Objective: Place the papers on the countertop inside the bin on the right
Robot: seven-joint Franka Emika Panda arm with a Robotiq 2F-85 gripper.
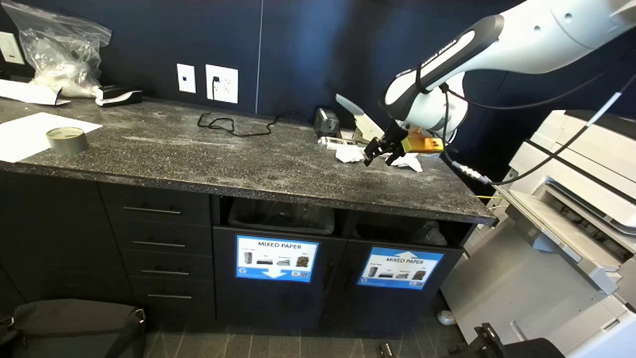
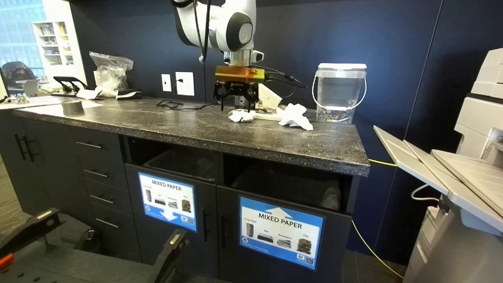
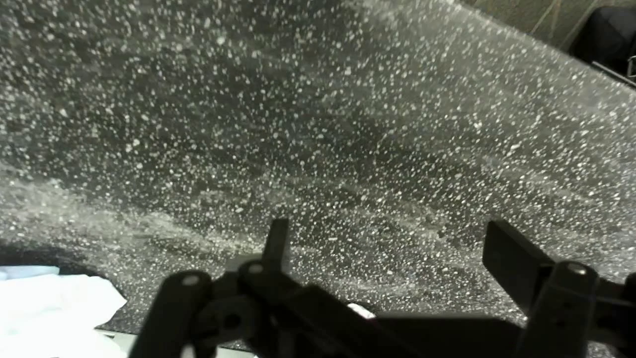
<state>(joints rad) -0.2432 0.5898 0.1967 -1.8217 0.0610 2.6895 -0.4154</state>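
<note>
Beneath the counter (image 2: pixel 184 125), the right-hand bin (image 1: pixel 380 301), marked MIXED PAPER, shows clear lining (image 2: pixel 332 196) at one side; its depths are too dark to read. On top, a lidded tub (image 2: pixel 341 88) holds small dark bits (image 2: pixel 332 116), and a zip bag (image 2: pixel 112 65) holds something whitish. The hand (image 3: pixel 387 228) hovers with jaws wide apart (the speckled counter shows between them). Near the tub, on the counter, lie the papers (image 2: pixel 295 116), white, crumpled and ragged-edged, one wad larger than the other.

On the speckled countertop (image 2: pixel 188 122) we see crumpled papers (image 2: pixel 293 116), a lidded bucket (image 2: pixel 338 88), a black cord (image 2: pixel 173 105) and a white sheet (image 1: pixel 27 132)
</note>
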